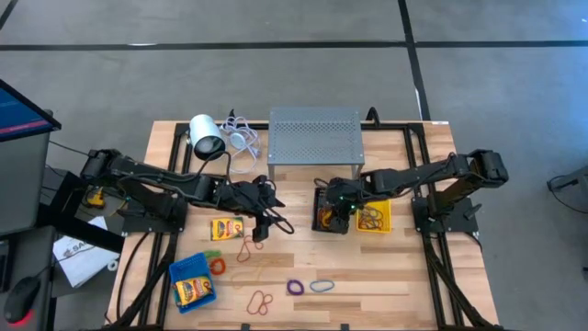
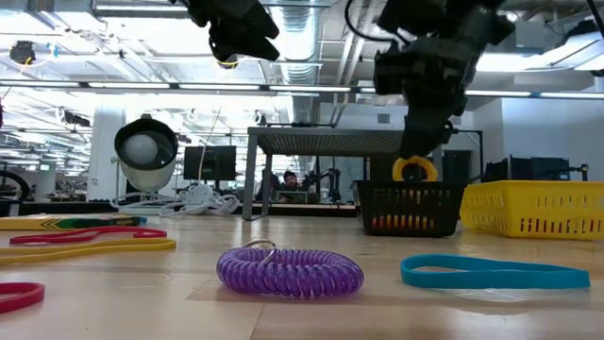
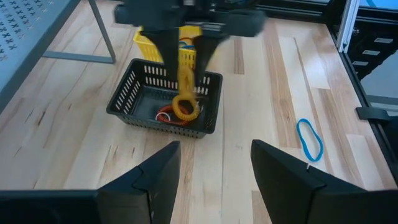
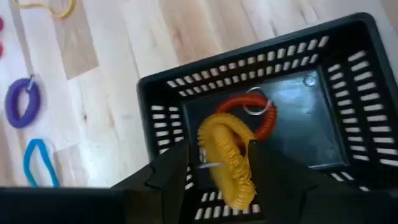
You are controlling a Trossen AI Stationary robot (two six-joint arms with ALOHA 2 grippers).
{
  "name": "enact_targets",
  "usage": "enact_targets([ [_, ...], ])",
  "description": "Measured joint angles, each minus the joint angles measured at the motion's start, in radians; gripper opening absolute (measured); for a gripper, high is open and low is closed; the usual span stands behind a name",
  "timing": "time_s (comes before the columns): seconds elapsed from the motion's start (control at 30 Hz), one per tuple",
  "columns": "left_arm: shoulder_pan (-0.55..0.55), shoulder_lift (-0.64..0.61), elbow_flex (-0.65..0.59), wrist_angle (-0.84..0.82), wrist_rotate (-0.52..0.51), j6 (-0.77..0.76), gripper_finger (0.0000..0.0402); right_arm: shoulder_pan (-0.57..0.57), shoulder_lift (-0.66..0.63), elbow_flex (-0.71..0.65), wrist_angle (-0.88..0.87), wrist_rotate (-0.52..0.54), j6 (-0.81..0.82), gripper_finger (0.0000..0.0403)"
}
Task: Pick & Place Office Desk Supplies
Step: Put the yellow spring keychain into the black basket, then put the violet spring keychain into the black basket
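My right gripper [image 4: 217,160] hangs over the black bin [image 4: 249,53], part open around a yellow coil loop [image 4: 225,163]. A red coil loop with a key ring [image 4: 252,111] lies on the bin's floor. The yellow bin [image 1: 375,217] stands right beside the black bin [image 1: 323,222]. My left gripper [image 3: 214,168] is open in the air to the left of the black bin, with nothing between its fingers. A purple coil loop [image 2: 290,269] and a blue band [image 2: 491,274] lie flat near the table's front edge. My right gripper has the yellow coil loop's upper part [image 3: 186,74] between its two fingers, coming from above and slanting down. The loop hangs stretched below the fingers. Its lower end [image 3: 185,108] is over the black bin, clear of the bin's floor.
A grey perforated stand [image 1: 314,136] and a white cylinder with cable [image 1: 206,136] are at the back. A crayon box [image 1: 226,227] lies left of centre. The blue bin [image 1: 193,283] holds another at the front left. Loose bands [image 1: 248,274] are scattered along the front.
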Motion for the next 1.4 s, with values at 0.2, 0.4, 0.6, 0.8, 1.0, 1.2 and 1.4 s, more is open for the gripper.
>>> enact_targets([
  [0.2, 0.0, 0.0, 0.0, 0.0, 0.004, 0.0, 0.0192, -0.003, -0.005, -0.003, 0.059, -0.015, 0.01, 0.0157],
  [0.4, 0.0, 0.0, 0.0, -0.004, 0.004, 0.0, 0.0191, -0.01, 0.0, -0.004, 0.036, 0.017, 0.027, 0.0148],
  [0.6, 0.005, 0.0, 0.0, -0.003, 0.004, 0.0, 0.0191, -0.014, 0.001, -0.005, 0.047, -0.017, 0.014, 0.0137],
  [0.8, 0.005, 0.0, 0.0, 0.004, 0.004, 0.0, 0.0191, -0.023, 0.003, -0.006, 0.03, 0.021, 0.003, 0.0126],
  [1.0, 0.005, 0.0, 0.0, 0.005, 0.005, 0.0, 0.0191, -0.022, 0.011, -0.005, 0.05, 0.01, -0.01, 0.0121],
  [1.2, 0.005, 0.0, 0.0, 0.004, 0.089, -0.014, 0.0191, -0.005, 0.008, -0.004, 0.091, -0.095, -0.01, 0.0123],
  [1.4, 0.005, 0.0, 0.0, 0.004, 0.115, -0.014, 0.0191, 0.019, 0.007, -0.004, 0.184, -0.302, -0.01, 0.0123],
])
